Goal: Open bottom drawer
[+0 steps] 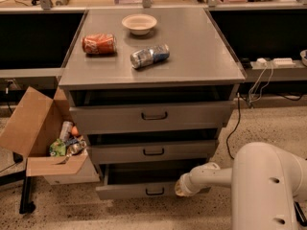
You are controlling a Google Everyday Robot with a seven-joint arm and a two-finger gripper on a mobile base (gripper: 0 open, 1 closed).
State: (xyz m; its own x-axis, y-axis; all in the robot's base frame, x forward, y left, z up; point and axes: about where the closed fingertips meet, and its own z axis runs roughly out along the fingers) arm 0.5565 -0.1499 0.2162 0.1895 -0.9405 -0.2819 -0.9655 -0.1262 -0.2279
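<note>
White arm (261, 176) stretched leftward, low, hand (181, 189) at its left tip

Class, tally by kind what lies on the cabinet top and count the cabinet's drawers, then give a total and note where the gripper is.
Cans: 2 (red can, silver-blue can, both on their sides)
Bowls: 1 (white bowl)
Drawers: 3 (top drawer, middle drawer, bottom drawer)
Total: 6
The gripper is at the bottom drawer's front, right of its handle.

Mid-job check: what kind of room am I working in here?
Probably an office or lab workspace: a grey metal drawer cabinet, a power strip with trailing cables, and a cardboard box of rubbish beside it. The tool is at the bottom drawer front.
</note>
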